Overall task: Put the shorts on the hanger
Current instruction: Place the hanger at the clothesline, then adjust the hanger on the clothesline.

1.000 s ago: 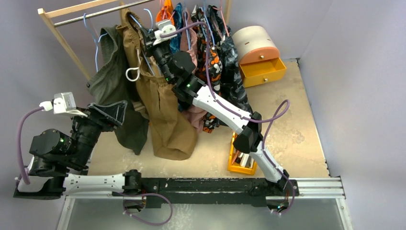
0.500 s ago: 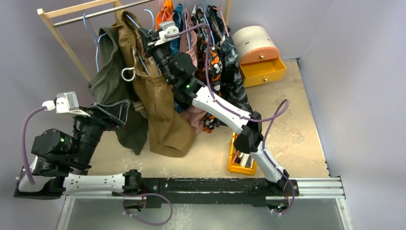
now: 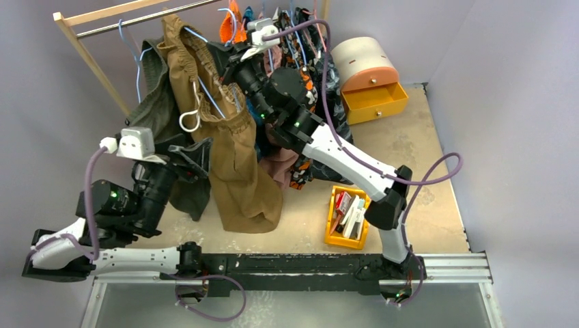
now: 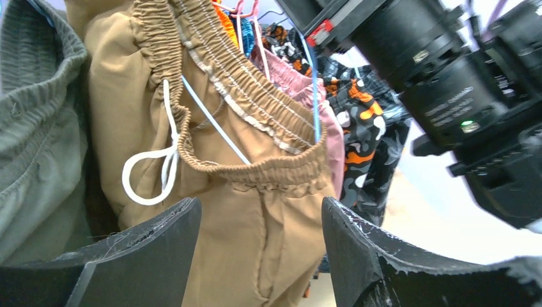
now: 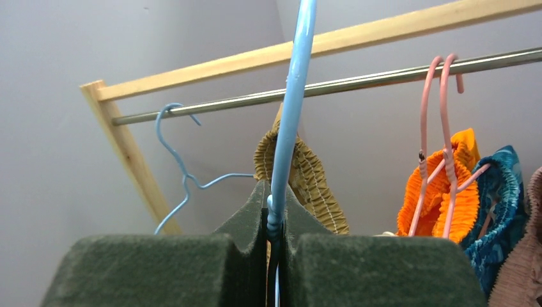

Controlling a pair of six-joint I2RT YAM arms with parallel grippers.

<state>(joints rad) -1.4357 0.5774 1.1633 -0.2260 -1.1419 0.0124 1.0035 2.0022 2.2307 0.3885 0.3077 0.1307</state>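
Under the rail [image 5: 409, 75], right pincer [image 5: 275, 220] clamps hanger [image 5: 291, 109]; shorts [image 4: 124, 96] hang before wide left pincer [image 4: 259, 208].

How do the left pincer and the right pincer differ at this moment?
The left pincer is open and holds nothing; the right pincer is shut on the thin light-blue wire hanger. The left pincer faces the tan-brown cloth shorts below their waistband; the right pincer is up near the metal rail. Both are close to the shorts.
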